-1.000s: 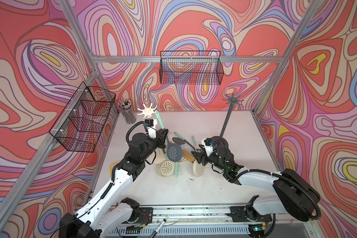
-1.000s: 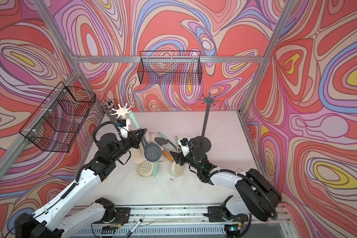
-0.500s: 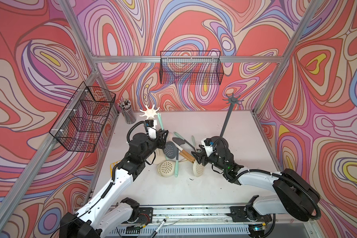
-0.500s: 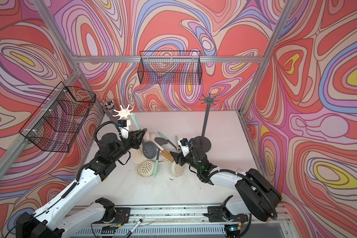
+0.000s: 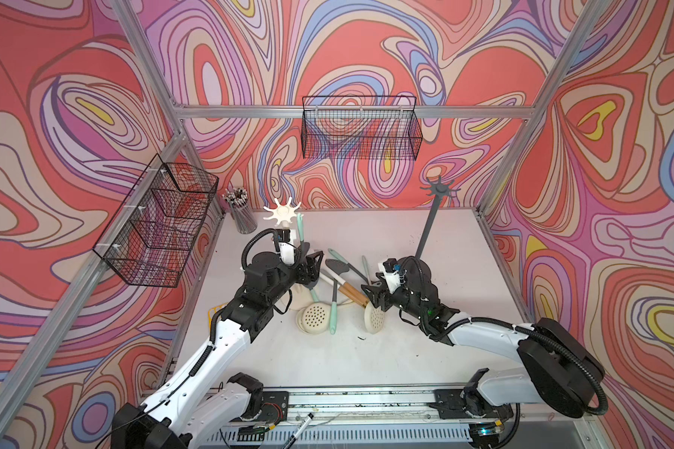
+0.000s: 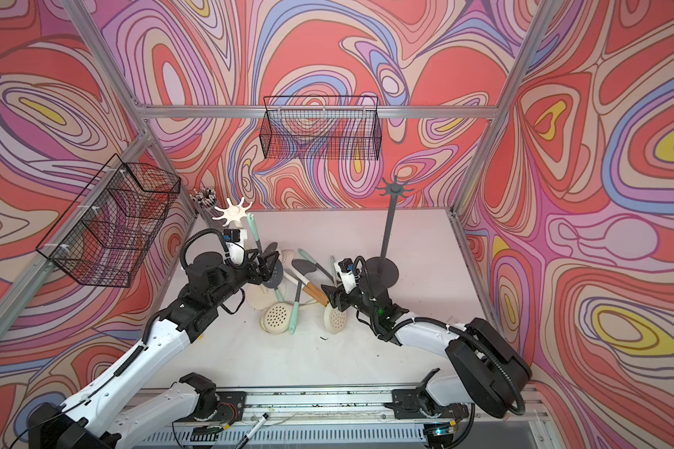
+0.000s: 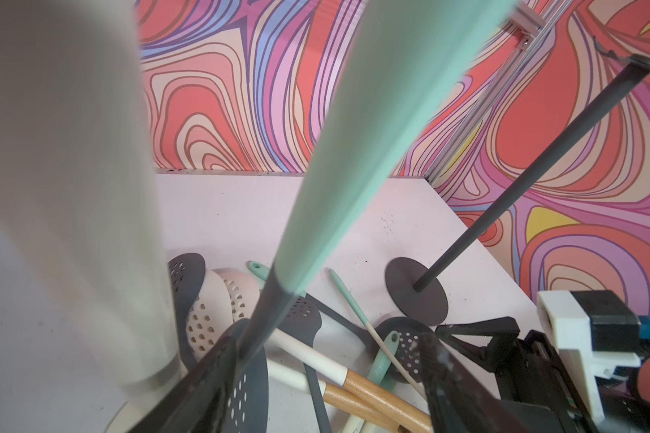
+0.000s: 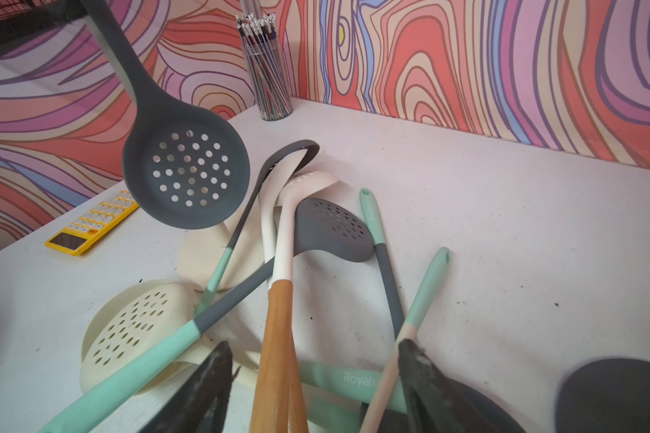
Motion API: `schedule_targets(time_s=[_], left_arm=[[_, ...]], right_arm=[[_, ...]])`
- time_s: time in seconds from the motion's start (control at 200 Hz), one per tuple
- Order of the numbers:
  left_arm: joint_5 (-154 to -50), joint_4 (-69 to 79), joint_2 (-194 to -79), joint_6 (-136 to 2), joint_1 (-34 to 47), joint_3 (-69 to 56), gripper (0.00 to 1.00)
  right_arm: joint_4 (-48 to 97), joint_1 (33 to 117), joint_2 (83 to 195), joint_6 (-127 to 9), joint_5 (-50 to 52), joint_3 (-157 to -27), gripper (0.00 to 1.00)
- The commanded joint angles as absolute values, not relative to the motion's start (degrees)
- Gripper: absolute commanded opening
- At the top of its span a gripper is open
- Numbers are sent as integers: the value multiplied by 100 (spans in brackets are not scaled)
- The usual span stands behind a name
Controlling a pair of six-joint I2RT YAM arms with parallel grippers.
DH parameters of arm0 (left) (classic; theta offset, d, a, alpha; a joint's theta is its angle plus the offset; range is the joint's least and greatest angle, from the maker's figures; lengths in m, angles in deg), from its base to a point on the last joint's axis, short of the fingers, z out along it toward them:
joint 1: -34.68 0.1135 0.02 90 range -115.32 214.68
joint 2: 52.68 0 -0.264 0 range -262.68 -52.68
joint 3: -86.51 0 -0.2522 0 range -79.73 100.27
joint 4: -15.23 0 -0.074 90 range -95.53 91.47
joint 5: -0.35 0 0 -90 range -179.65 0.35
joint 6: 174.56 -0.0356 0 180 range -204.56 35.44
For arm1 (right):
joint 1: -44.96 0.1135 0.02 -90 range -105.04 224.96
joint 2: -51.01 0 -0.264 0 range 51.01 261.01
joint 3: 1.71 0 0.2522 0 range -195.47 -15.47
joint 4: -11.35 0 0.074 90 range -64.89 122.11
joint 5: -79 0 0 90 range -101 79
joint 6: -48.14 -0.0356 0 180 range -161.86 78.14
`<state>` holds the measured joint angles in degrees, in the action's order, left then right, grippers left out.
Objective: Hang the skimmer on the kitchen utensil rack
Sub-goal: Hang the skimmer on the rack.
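**Left jaws spring open, skimmer left on the cream rack**

Wide apart now, your left end effector: a second ago it was clamped tight, and the release has come in one quick move. The skimmer has drifted in toward the post while the grip came off. See where that leaves it. Its mint handle runs up to the star-shaped top of the cream rack. In the right wrist view its perforated grey head dangles clear of the table, above the pile of utensils. That reads as hung, though the handle's end on the prong is too small to confirm from above.

Watch the left wrist view: the grey shaft passes right alongside one finger, and I can't tell whether they touch. You'll want to back that arm straight out, because a brush against the shaft could lift the handle off its prong.

Your right end effector hasn't budged. It sits low over the pile with its jaws spread, a wooden handle lying between them but not pinched.
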<state>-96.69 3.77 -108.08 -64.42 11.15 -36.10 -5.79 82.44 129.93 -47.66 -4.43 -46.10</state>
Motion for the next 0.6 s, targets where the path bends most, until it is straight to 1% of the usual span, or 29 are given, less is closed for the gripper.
schedule_targets(time_s=[0.0, 0.085, 0.215, 0.401, 0.591], left_arm=[[-9552, -101, -10600, -6477, 1156, -3359, 92], [-9514, -488, -10513, -6505, 1154, -3232, 100], [-9338, -1318, -10441, -6549, 1150, -2960, 100], [-9079, -3086, -10672, -6567, 1152, -2406, 100], [-8701, -3979, -10471, -6508, 1155, -2474, 100]], right_arm=[[84, 8258, 12873, -4889, -768, -4865, 71], [486, 8258, 12878, -4882, -687, -5049, 71], [1336, 8258, 13080, -4713, -427, -5571, 71], [2252, 8306, 13603, -4456, -388, -6276, 70], [2805, 8524, 14144, -4245, -553, -6752, 69]])
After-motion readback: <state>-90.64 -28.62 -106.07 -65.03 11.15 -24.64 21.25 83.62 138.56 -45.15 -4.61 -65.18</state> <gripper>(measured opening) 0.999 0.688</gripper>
